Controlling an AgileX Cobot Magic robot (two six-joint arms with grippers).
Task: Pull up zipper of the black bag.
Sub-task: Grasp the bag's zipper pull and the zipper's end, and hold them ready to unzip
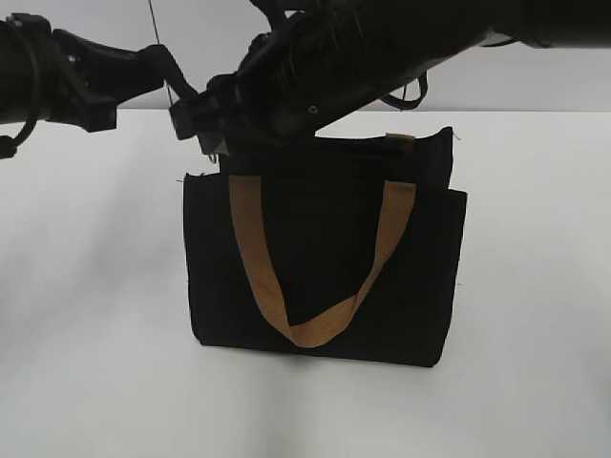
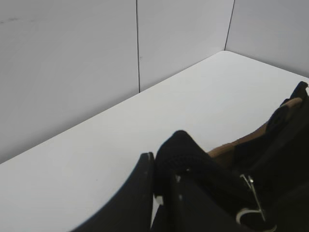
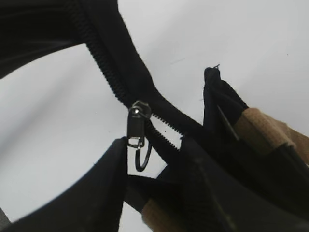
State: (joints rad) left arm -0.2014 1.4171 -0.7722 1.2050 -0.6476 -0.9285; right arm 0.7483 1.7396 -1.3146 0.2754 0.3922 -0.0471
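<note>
Here the black bag (image 1: 325,277) stands upright, zipper (image 3: 137,123) between the right hand's (image 3: 149,164) parted fingers.

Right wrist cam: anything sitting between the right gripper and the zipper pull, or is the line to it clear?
Nothing visible blocks it. In the right wrist view the zipper pull hangs in the gap of the right gripper, its fingers open either side. The tan handle lies off to the side on the black bag.

In the exterior view the right arm (image 1: 382,57) covers the black bag (image 1: 325,277) top edge, hiding the zipper there. The right wrist view cuts off the zipper (image 3: 137,113) at its top edge. The left gripper (image 2: 161,193) jaws are closed.
</note>
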